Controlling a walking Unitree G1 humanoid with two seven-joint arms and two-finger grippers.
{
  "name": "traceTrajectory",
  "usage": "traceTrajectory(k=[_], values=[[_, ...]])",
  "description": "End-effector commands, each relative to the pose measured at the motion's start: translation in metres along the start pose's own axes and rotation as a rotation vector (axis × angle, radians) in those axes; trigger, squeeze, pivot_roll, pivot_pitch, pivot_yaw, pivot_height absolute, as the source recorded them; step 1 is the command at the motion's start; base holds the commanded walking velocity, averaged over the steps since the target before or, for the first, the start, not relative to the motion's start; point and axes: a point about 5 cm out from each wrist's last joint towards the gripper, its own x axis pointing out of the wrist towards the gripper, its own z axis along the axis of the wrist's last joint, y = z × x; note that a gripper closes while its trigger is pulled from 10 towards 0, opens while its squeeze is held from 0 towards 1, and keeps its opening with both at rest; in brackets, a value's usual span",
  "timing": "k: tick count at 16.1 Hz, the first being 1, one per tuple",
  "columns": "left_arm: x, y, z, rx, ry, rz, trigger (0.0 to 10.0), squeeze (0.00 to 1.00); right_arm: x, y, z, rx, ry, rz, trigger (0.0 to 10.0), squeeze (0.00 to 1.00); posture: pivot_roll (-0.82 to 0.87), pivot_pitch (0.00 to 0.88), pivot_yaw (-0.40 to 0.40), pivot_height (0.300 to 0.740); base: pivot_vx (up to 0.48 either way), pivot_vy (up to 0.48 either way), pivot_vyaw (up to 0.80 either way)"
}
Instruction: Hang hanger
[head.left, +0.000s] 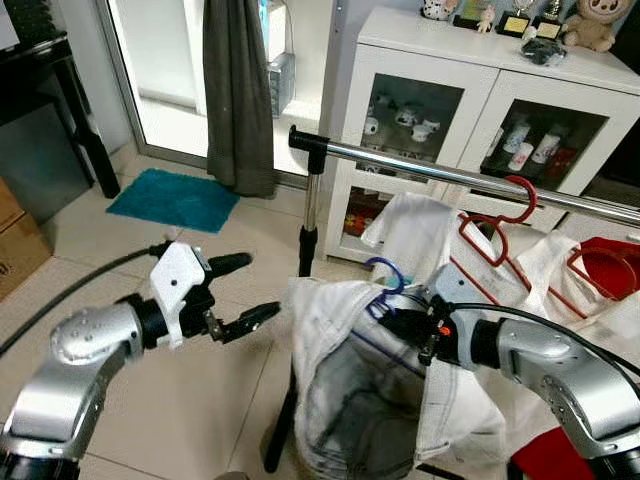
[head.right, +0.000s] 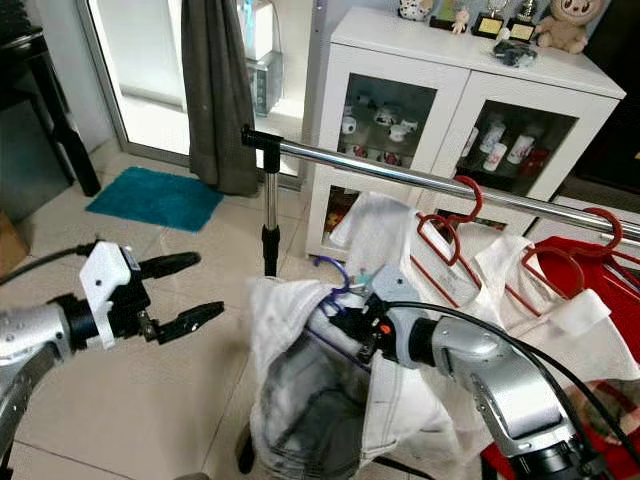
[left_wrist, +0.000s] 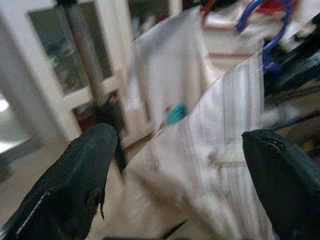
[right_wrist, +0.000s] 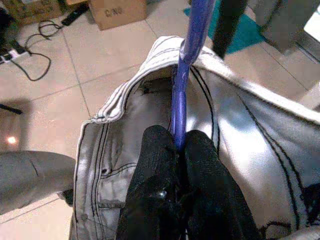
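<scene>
A blue hanger carries a white garment with dark stripes and hangs below the silver clothes rail. My right gripper is shut on the blue hanger just under its hook, its fingers pinching the stem. My left gripper is open to the left of the garment, a short gap from its edge, with nothing between its fingers. The garment and the hanger's hook lie ahead of it.
Red hangers with white and red clothes hang on the rail to the right. The rail's upright post stands behind the garment. A white glass-door cabinet is behind. A teal mat and a grey curtain are at left.
</scene>
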Motion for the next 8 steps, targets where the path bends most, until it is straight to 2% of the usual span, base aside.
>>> traceTrajectory(k=[1, 4, 6, 8], values=[[-0.001, -0.002, -0.005, 0.004, 0.029, 0.042, 10.0, 0.00, -0.010, -0.006, 0.001, 0.017, 0.005, -0.064, 0.0, 0.00, -0.05, 0.000, -0.035, 0.740, 0.000, 0.000, 0.00], [0.004, -0.010, -0.007, -0.020, 0.000, 0.084, 10.0, 0.00, -0.012, -0.010, -0.002, 0.079, -0.013, -0.146, 0.0, 0.00, -0.05, 0.000, -0.022, 0.740, 0.000, 0.000, 0.00], [0.011, -0.018, -0.006, -0.021, -0.021, 0.096, 10.0, 0.00, -0.011, -0.013, 0.003, 0.133, -0.069, -0.228, 0.0, 0.00, -0.04, 0.000, -0.006, 0.740, 0.000, 0.000, 0.00], [0.016, -0.023, -0.006, -0.021, -0.036, 0.117, 10.0, 0.00, -0.009, -0.014, 0.011, 0.146, -0.123, -0.316, 0.0, 0.00, -0.05, 0.000, 0.001, 0.740, 0.000, 0.000, 0.00]])
